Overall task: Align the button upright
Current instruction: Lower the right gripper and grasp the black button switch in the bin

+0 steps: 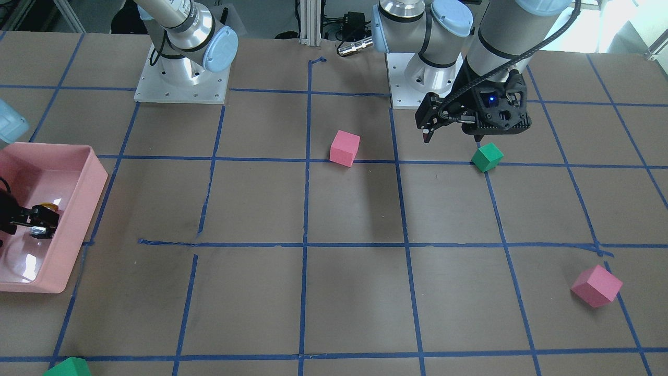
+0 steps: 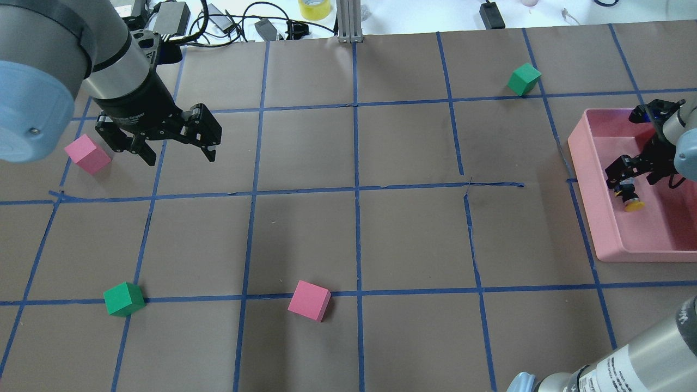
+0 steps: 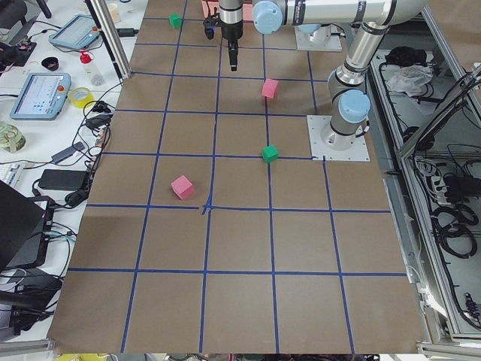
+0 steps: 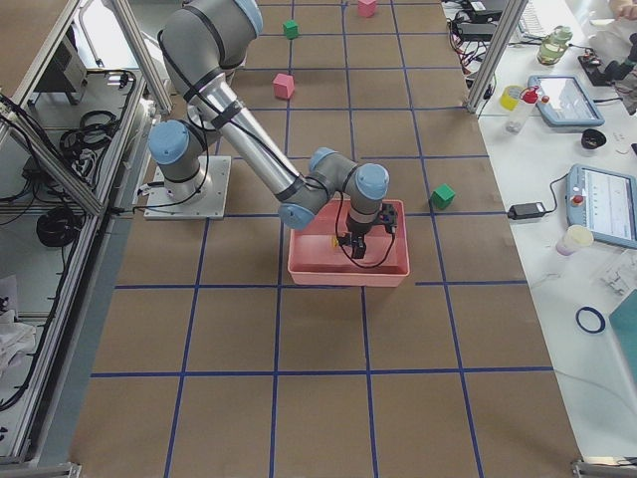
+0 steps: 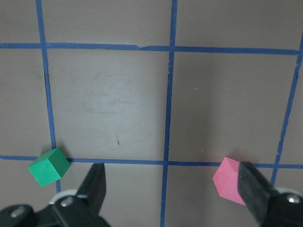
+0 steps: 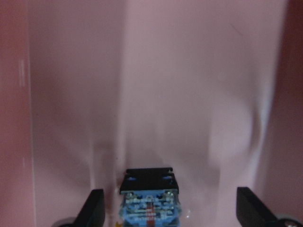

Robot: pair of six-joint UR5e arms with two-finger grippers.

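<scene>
Down in the pink bin [image 2: 591, 179] at the right edge of the overhead view, the right gripper [image 2: 623, 177] hangs over the button [image 2: 630, 200] with its jaws spread wide. The wrist camera shows both fingers well apart at the bottom corners of the frame. The button's contact block sits low in the middle between them and touches neither, so nothing is gripped yet. From overhead, the yellow cap points toward the lower edge of the picture, away from the gripper. I'd judge the button is lying over rather than standing on its base, though I cannot tell how far it leans.

To do this well, I'd say the gripper should come lower so it closes on the block's flat sides. The round cap or collar would likely roll. The block sits a little left of centre between the fingers, so a small sideways shift should stop the closing from shoving it along the slick bin floor. Once it is held, a lift clear of the floor before turning seems wise, then a gentle set-down on the base.

Room is tight only inside the bin. Its walls stand around the work, though the button lies apart from them. The left gripper [image 2: 179, 158], open and empty, hovers over the desk [image 2: 348, 239] in the upper left, well apart.
</scene>
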